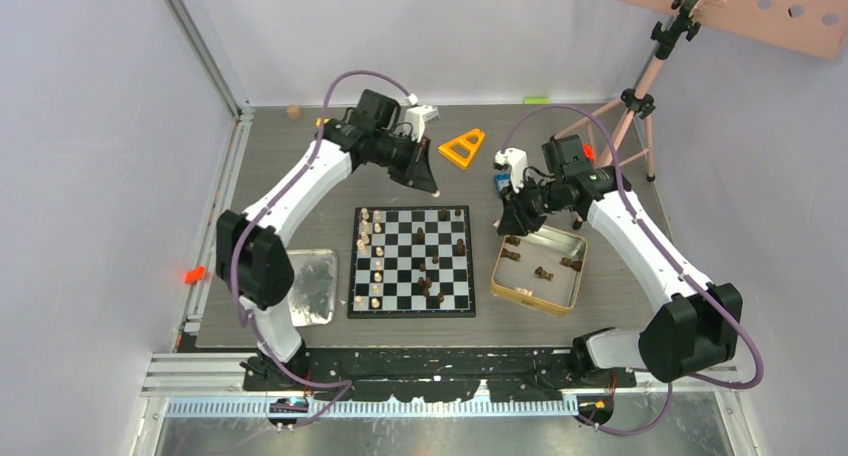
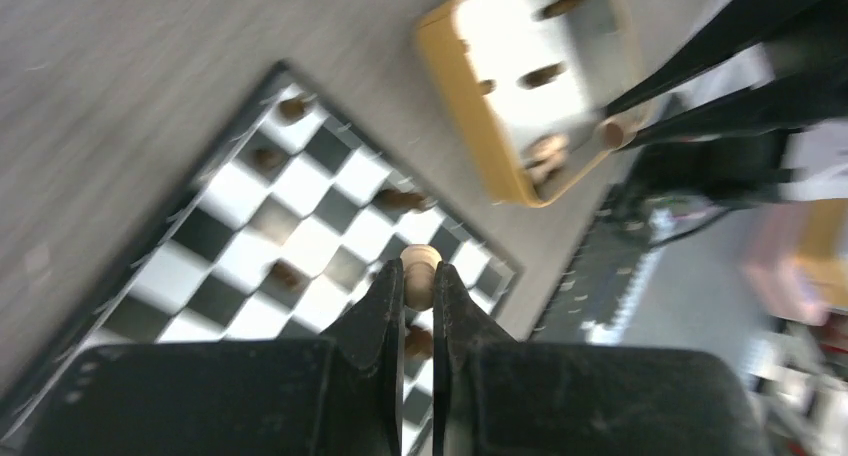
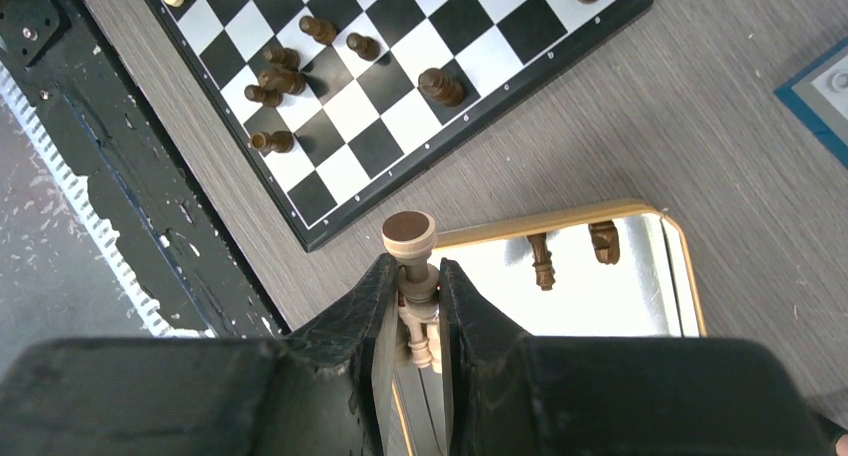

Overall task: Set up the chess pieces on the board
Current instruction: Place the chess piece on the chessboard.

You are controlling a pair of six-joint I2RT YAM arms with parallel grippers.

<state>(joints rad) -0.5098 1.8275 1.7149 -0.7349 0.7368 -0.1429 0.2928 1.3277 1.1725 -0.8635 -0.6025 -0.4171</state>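
Note:
The board (image 1: 455,301) lies between the arms, with light tan chess pieces (image 1: 371,258) lined along its left side and dark ones (image 1: 429,281) scattered on the right half. My left gripper (image 1: 433,190) hovers over the board's far edge, shut on a light tan piece (image 2: 419,264). My right gripper (image 1: 508,223) hangs above the far-left corner of the gold-rimmed tin (image 1: 534,305), shut on a light tan piece (image 3: 410,236) whose round base points outward. Dark pieces (image 3: 541,260) lie in the tin (image 3: 540,232).
A shiny silver tray (image 1: 312,286) sits left of the board. An orange triangle (image 1: 462,148) and a blue-edged object (image 1: 500,182) lie behind the board. A pink tripod (image 1: 632,106) stands at the back right. White walls enclose the table.

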